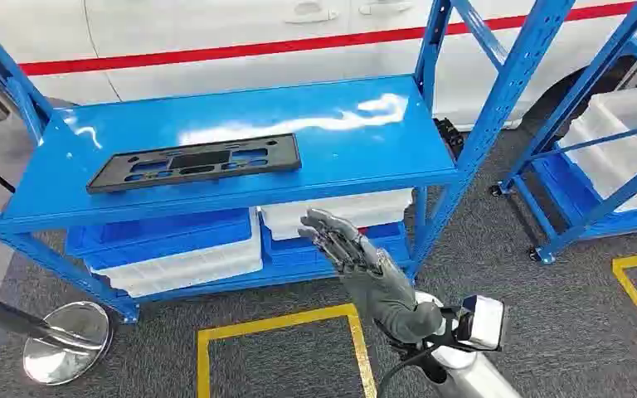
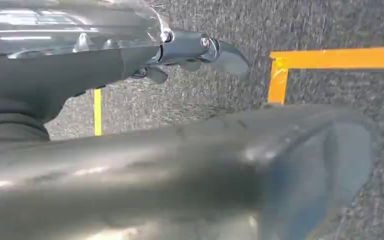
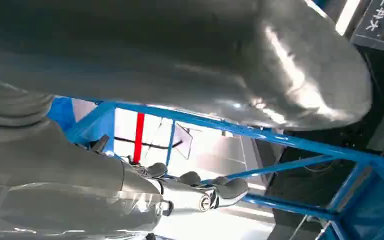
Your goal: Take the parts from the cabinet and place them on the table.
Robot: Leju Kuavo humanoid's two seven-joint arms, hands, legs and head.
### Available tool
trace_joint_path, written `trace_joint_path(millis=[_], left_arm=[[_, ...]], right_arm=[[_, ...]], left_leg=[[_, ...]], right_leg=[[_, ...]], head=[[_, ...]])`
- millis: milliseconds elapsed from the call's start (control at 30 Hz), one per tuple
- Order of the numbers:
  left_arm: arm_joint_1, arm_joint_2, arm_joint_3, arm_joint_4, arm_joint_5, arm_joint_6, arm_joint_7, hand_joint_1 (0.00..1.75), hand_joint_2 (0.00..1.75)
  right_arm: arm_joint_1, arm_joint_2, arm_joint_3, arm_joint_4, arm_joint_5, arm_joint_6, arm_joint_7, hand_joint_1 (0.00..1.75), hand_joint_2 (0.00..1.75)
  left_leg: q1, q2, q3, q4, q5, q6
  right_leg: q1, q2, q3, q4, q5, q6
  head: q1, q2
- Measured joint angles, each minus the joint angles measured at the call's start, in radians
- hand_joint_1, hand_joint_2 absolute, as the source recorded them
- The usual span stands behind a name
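**Right hand raised below shelf, part untouched**

Right hand held up in front of the blue cabinet, fingers spread, holding nothing. Black flat part lies on the top shelf, above and left of the fingertips, well apart. Left hand hangs over grey floor (fingers extended, nothing held).

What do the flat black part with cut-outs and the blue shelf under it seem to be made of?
The flat black part with cut-outs looks like matte moulded plastic: dull, no glare. The blue shelf looks like glossy painted metal, because bright reflections streak it.
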Motion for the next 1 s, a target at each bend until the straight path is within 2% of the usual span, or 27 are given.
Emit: trace_joint_path(millis=[33,67,100,133,200,233,267,367,400,433,467,533,567,600,633,700,733,767,833,867,900,933,1000], left_arm=[[0.002,0.0,0.003,0.0,0.002,0.0,0.0,0.0,0.0],[0.003,0.0,0.005,0.0,0.008,0.0,0.0,0.0,0.0],[0.003,0.0,0.006,0.0,0.01,0.0,0.0,0.0,0.0],[0.003,0.0,0.006,0.0,0.011,0.0,0.0,0.0,0.0],[0.002,0.0,0.007,0.0,0.014,-0.001,-0.002,0.0,0.0],[0.001,0.0,0.007,0.0,0.014,-0.001,-0.002,0.0,0.0],[0.0,0.0,0.008,0.0,0.014,-0.002,-0.003,0.0,0.0],[0.003,0.0,0.009,0.0,0.017,-0.003,-0.003,0.0,0.0],[0.001,-0.002,0.009,0.0,0.018,-0.003,-0.003,0.0,0.0],[0.001,-0.002,0.01,0.0,0.019,-0.003,-0.003,0.0,0.0],[-0.001,-0.002,0.01,0.0,0.019,-0.003,-0.006,0.0,0.0],[-0.001,-0.002,0.011,0.0,0.019,-0.003,-0.006,0.0,0.0],[0.0,-0.002,0.011,0.0,0.019,-0.003,-0.007,0.0,0.0],[0.0,-0.002,0.011,0.0,0.019,-0.003,-0.008,0.0,0.0],[-0.001,-0.002,0.011,0.0,0.017,-0.003,-0.008,0.0,0.0],[-0.001,-0.004,0.011,0.0,0.016,-0.003,-0.009,0.0,0.0],[0.0,-0.006,0.011,0.0,0.014,-0.003,-0.01,0.0,0.0],[-0.001,-0.007,0.011,0.001,0.013,-0.003,-0.013,0.0,0.0],[0.0,-0.007,0.011,0.001,0.013,-0.003,-0.016,0.0,0.0],[0.001,-0.007,0.011,0.001,0.013,-0.003,-0.018,0.0,0.0],[0.0,-0.006,0.011,0.001,0.013,-0.003,-0.018,0.0,0.0],[0.001,-0.005,0.011,0.001,0.014,-0.003,-0.019,0.0,0.0],[0.0,-0.005,0.011,0.001,0.016,0.0,-0.02,0.0,0.0]], right_arm=[[0.0,-0.005,0.003,0.002,0.0,0.0,0.0,0.0,0.0],[0.0,-0.009,0.004,0.005,0.0,0.001,0.0,0.0,0.0],[0.0,-0.012,0.005,0.006,0.001,0.002,0.0,0.0,0.0],[0.0,-0.016,0.006,0.007,0.001,0.003,0.0,0.0,0.0],[0.0,-0.026,0.007,0.007,0.001,0.003,0.0,0.0,0.0],[-0.001,-0.032,0.009,0.008,0.001,0.003,0.0,0.0,0.0],[-0.003,-0.037,0.011,0.008,0.001,0.003,0.001,0.0,0.0],[-0.004,-0.039,0.013,0.009,0.004,0.006,0.001,0.0,0.0],[-0.005,-0.039,0.013,0.009,0.007,0.007,0.001,0.0,0.0],[-0.006,-0.039,0.014,0.009,0.015,0.009,0.002,0.0,0.0],[-0.01,-0.039,0.015,0.01,0.024,0.01,0.002,0.0,0.0],[-0.013,-0.039,0.022,0.014,0.042,0.015,0.008,0.0,0.0],[-0.013,-0.039,0.03,0.018,0.051,0.016,0.013,0.0,0.0],[-0.013,-0.039,0.035,0.02,0.057,0.016,0.018,0.0,0.0],[-0.015,-0.039,0.043,0.023,0.06,0.016,0.02,0.0,0.0],[-0.019,-0.039,0.049,0.024,0.063,0.015,0.02,0.0,0.0],[-0.022,-0.039,0.05,0.024,0.064,0.015,0.018,0.0,0.0],[-0.022,-0.039,0.052,0.025,0.068,0.013,0.013,0.0,0.0],[-0.017,-0.039,0.062,0.026,0.072,0.012,-0.001,0.0,0.0],[-0.012,-0.044,0.064,0.027,0.073,0.012,-0.005,0.0,0.0],[-0.009,-0.046,0.066,0.028,0.074,0.012,-0.01,0.0,0.0],[-0.008,-0.05,0.069,0.029,0.074,0.012,-0.014,0.0,0.0],[-0.008,-0.06,0.078,0.031,0.076,0.016,-0.021,0.0,0.0]], left_leg=[[0.0,0.0,-0.043,0.078,-0.023,-0.003],[0.0,0.0,-0.066,0.109,-0.019,-0.005],[0.0,0.0,-0.066,0.096,0.004,-0.006],[0.0,0.0,-0.046,0.038,0.05,-0.005],[0.002,-0.001,0.032,-0.148,0.156,-0.001],[-0.001,-0.009,0.045,-0.173,0.139,0.005],[-0.003,-0.012,0.047,-0.187,0.139,0.014],[-0.005,-0.012,0.042,-0.186,0.142,0.033],[0.002,-0.012,0.046,-0.194,0.147,0.043],[0.002,-0.011,0.048,-0.197,0.148,0.047],[0.002,-0.011,0.047,-0.197,0.147,0.053],[-0.001,-0.01,0.046,-0.197,0.147,0.055],[-0.002,-0.01,0.047,-0.196,0.146,0.057],[-0.003,-0.01,0.049,-0.196,0.145,0.057],[-0.004,-0.011,0.052,-0.196,0.144,0.057],[-0.006,-0.013,0.062,-0.197,0.139,0.054],[-0.005,-0.013,0.064,-0.198,0.136,0.052],[-0.012,-0.012,0.06,-0.194,0.134,0.046],[-0.009,-0.009,0.058,-0.198,0.135,0.037],[-0.008,-0.008,0.062,-0.202,0.135,0.031],[-0.012,-0.008,0.062,-0.198,0.129,0.024],[-0.009,-0.009,0.055,-0.176,0.117,0.018],[-0.006,-0.009,-0.008,-0.047,0.049,0.011]], right_leg=[[0.001,0.001,0.0,0.001,-0.001,-0.001],[0.002,0.002,0.001,0.002,-0.002,-0.002],[0.002,0.004,0.003,0.002,-0.004,-0.002],[0.002,0.006,0.007,0.004,-0.006,0.0],[0.001,0.008,0.016,0.01,-0.016,0.007],[0.007,0.009,0.015,0.013,-0.02,0.014],[0.009,0.01,0.009,0.02,-0.021,0.018],[0.008,0.009,0.009,0.012,-0.016,0.033],[0.005,0.008,0.007,0.017,-0.024,0.038],[0.004,0.006,-0.004,0.047,-0.044,0.042],[0.003,0.006,-0.034,0.108,-0.08,0.045],[0.003,0.005,-0.116,0.274,-0.149,0.05],[0.003,0.005,-0.146,0.328,-0.155,0.05],[0.003,0.005,-0.147,0.323,-0.136,0.049],[0.003,0.005,-0.125,0.273,-0.096,0.045],[0.007,0.004,-0.043,0.098,-0.002,0.029],[0.013,-0.003,-0.012,0.032,0.005,0.019],[0.018,-0.004,-0.005,0.011,-0.002,0.017],[0.02,0.001,-0.01,0.013,-0.003,0.017],[0.021,0.003,-0.009,0.01,-0.003,0.013],[0.007,0.004,-0.001,-0.003,0.002,0.006],[0.008,0.001,0.008,-0.01,0.003,0.004],[0.007,-0.001,0.013,-0.01,-0.002,-0.003]], head=[[0.0,0.0],[0.0,0.0],[0.0,0.0],[0.0,0.0],[0.0,0.0],[0.0,0.0],[0.0,0.0],[0.0,0.0],[0.0,0.0],[0.0,0.0],[0.0,0.0],[0.0,0.0],[0.0,0.0],[0.0,0.0],[0.0,0.0],[0.0,0.0],[0.0,0.0],[0.0,0.0],[0.0,0.0],[0.0,0.0],[0.0,0.0],[0.0,0.0],[0.0,0.0]])
